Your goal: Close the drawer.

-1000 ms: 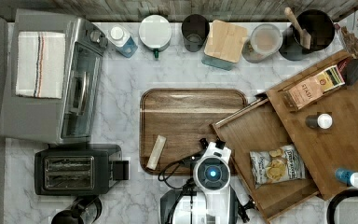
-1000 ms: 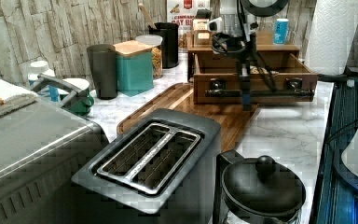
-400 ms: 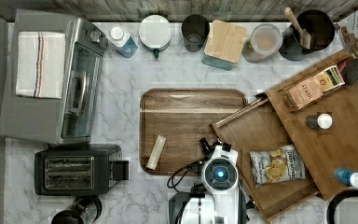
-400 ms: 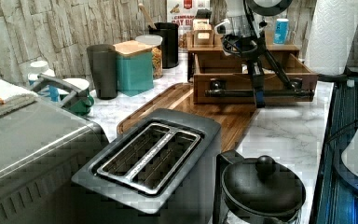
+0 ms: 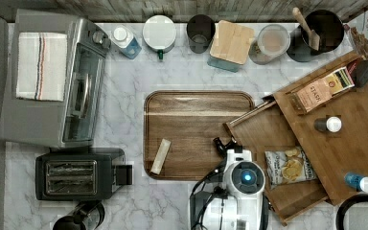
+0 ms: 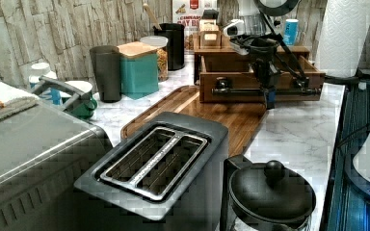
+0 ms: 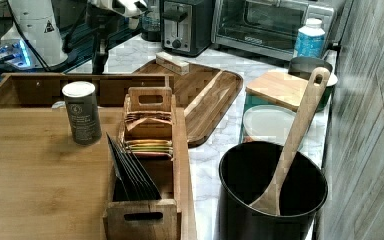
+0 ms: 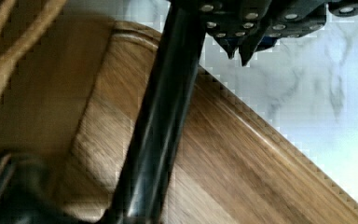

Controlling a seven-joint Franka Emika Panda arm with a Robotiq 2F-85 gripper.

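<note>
The drawer (image 5: 261, 134) stands pulled out of the wooden organiser (image 5: 359, 129) toward the top view's lower left, with a chip bag (image 5: 287, 165) inside. Its front panel (image 6: 236, 94) carries a long black handle bar (image 6: 289, 91). My gripper (image 6: 269, 98) hangs fingers-down just in front of that bar, near its middle. In the wrist view the gripper (image 8: 240, 51) is shut on nothing, its tips close beside the black handle bar (image 8: 163, 121). In the top view my arm (image 5: 243, 179) covers the drawer's front edge.
A darker serving tray (image 5: 196, 129) with a small packet (image 5: 160, 155) lies right before the drawer. A toaster (image 5: 79, 173), toaster oven (image 5: 57, 79) and kettle (image 6: 270, 197) stand along the top view's left and bottom. Jars and canisters (image 5: 232, 43) line the back wall.
My arm has moved toward the top view's right, bringing the gripper up to the drawer's handle. The drawer itself has moved slightly inward.
</note>
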